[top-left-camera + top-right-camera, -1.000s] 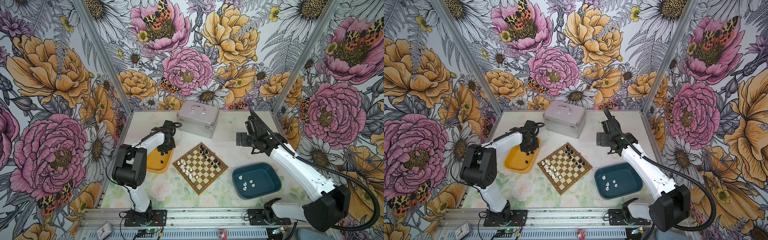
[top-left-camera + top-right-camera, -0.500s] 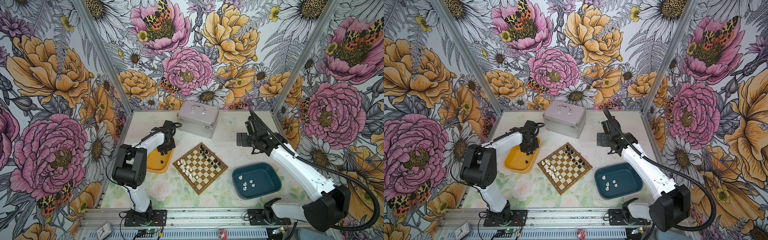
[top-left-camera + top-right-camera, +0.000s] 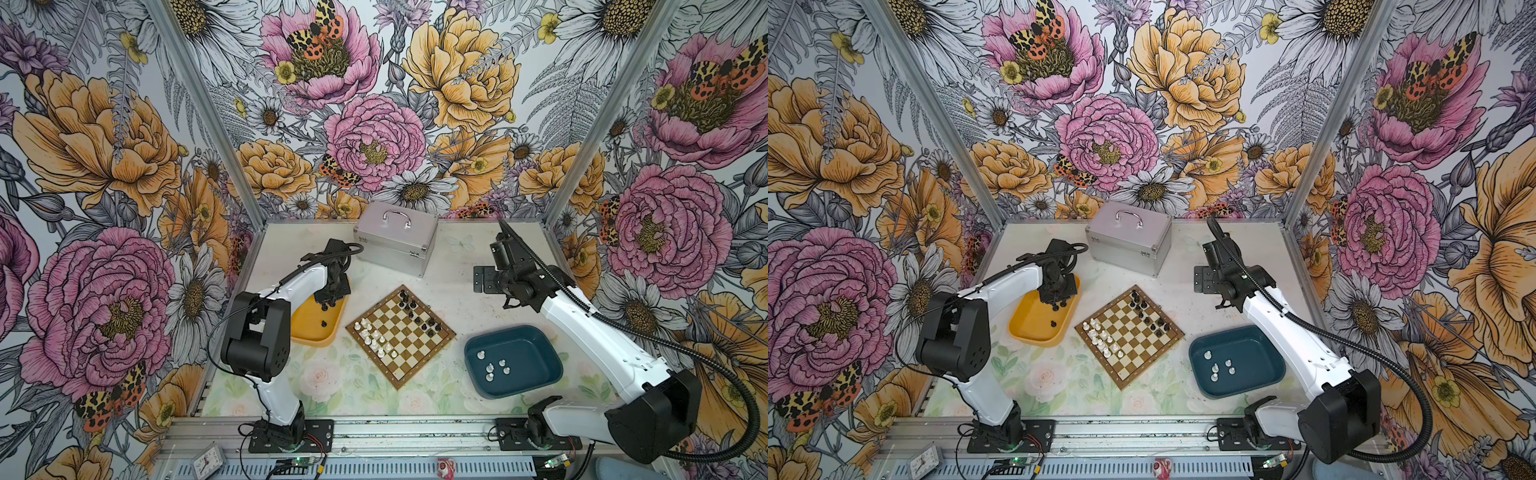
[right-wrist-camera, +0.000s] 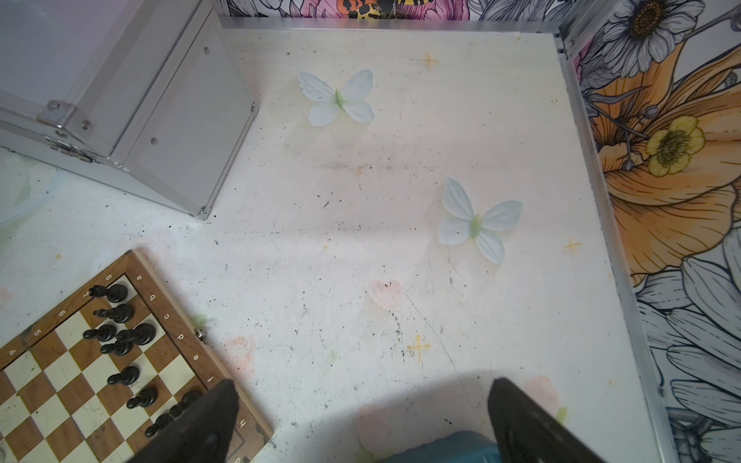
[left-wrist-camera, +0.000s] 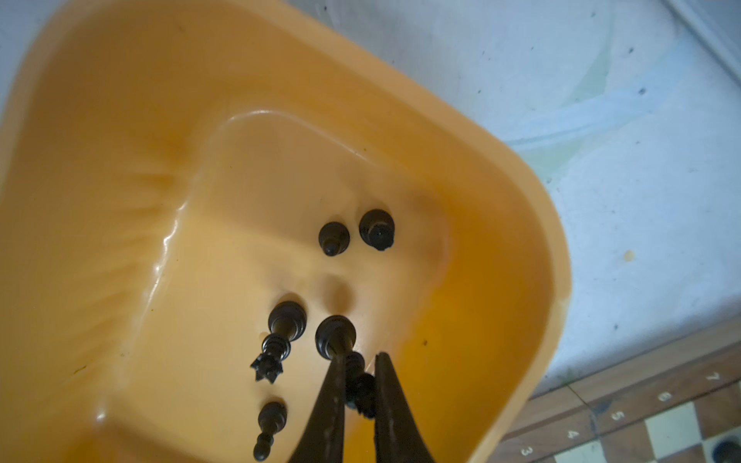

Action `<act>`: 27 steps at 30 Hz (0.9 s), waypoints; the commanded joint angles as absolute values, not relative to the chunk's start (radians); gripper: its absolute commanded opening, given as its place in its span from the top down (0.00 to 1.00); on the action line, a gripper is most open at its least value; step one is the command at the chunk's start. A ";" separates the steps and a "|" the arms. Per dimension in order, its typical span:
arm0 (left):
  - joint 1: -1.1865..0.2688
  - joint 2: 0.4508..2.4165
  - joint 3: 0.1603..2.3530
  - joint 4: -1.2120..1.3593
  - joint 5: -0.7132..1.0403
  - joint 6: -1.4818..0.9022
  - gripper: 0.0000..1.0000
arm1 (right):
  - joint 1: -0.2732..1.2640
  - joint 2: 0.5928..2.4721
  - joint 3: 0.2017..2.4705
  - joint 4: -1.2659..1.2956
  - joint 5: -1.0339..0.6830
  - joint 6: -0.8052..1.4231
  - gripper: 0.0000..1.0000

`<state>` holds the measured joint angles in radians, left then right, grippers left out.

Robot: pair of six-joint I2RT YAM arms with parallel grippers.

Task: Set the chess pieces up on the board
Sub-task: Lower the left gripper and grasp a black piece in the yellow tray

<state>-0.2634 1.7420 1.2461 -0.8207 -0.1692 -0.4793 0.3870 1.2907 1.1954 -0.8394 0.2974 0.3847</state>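
Only the left arm has shifted slightly since the earlier frames. The left end effector is pinched on a black piece in the yellow tray, at 9 o'clock from the mid-table board. Only the left wrist view shows four other black pieces beside it. The right end effector gapes wide, holding nothing, above the scuffed white table. Flowered walls surround it.

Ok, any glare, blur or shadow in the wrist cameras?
Left wrist view: white glare streaks on the wall of the yellow tray; the left gripper, shut on a black piece, looks dark and soft near the lens. Right wrist view: the open right gripper is blurred, with a soft shadow on the table.
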 commanded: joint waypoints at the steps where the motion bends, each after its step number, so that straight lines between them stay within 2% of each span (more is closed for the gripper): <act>1: -0.263 1.678 1.285 -0.823 -0.159 -0.466 0.86 | 0.394 1.269 1.239 -0.853 0.337 0.387 0.01; 18: -0.260 1.561 1.353 -0.835 -0.059 -0.502 0.86 | 0.397 1.280 1.290 -0.879 0.341 0.372 0.00; 27: -0.333 1.552 1.386 -0.832 -0.015 -0.553 0.86 | 0.399 1.243 1.261 -0.897 0.340 0.380 0.01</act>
